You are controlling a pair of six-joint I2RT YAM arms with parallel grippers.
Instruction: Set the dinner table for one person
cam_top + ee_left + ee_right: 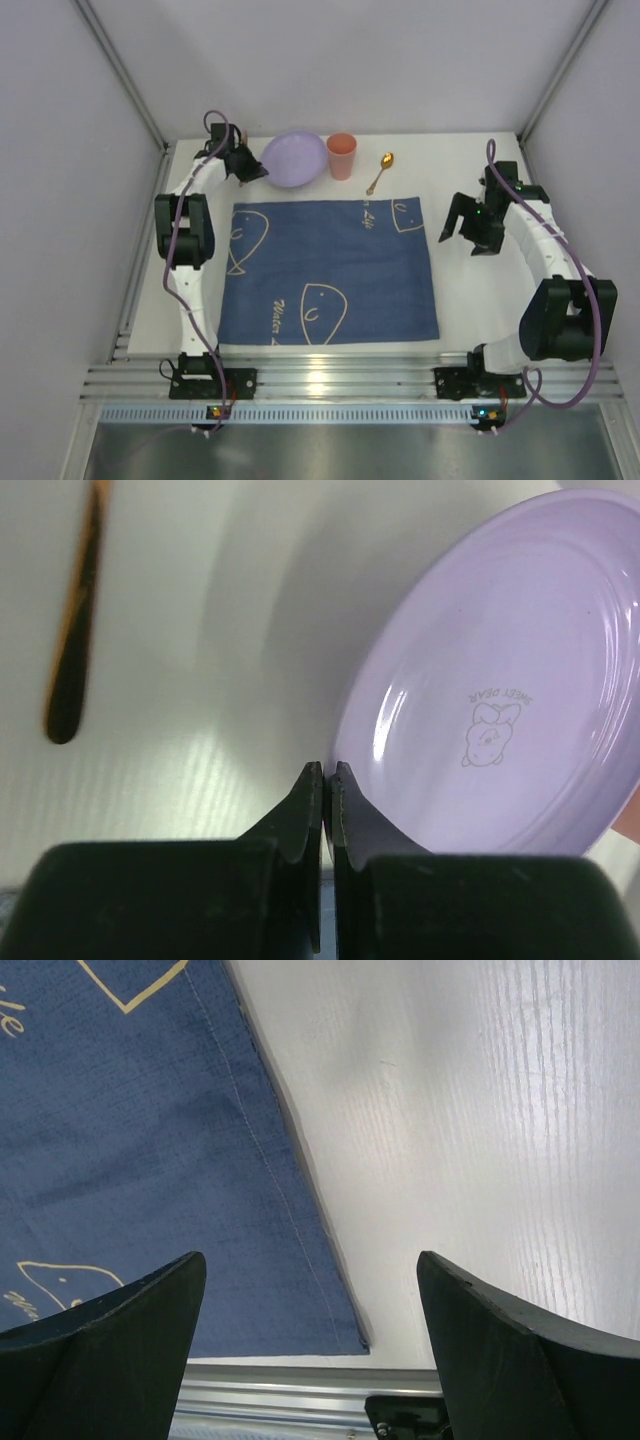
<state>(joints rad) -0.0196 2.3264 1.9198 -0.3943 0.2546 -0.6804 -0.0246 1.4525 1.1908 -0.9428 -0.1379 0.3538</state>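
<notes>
A lilac plate (pixel 295 158) (pixel 500 680) lies at the back of the white dinner table (pixel 470 290) (pixel 480 1110). My left gripper (pixel 258 172) (pixel 327 770) is shut on the plate's near-left rim, with a thin sliver of rim showing between the pads. Right of the plate stand an orange-pink cup (pixel 341 155) and a gold spoon (pixel 380 172). My right gripper (pixel 462 232) (pixel 312 1290) hangs open and holds nothing, above the right edge of the blue placemat (pixel 330 270) (pixel 130 1140).
A slim dark, gold-edged object (pixel 75 630) lies on the table left of the plate in the left wrist view. Grey walls close in the sides and back. An aluminium rail (pixel 330 380) (pixel 280 1390) runs along the near edge.
</notes>
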